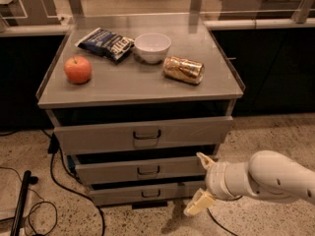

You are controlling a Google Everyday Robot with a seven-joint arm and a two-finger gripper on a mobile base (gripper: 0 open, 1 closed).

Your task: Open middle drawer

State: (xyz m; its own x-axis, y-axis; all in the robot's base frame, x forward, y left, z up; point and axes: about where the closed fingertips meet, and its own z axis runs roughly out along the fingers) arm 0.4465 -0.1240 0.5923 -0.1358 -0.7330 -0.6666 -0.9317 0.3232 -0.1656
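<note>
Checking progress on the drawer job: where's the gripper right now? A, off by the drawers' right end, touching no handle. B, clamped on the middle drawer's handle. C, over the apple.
A: the gripper hangs open by the right end of the middle drawer, clear of its handle.

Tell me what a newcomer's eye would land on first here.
First, the bulky white arm low on the right, its claw open by the right end of the middle drawer. Then the grey cabinet top: a red apple at the left, a dark snack bag and a white bowl behind, and a gold can on its side at the right.
</note>
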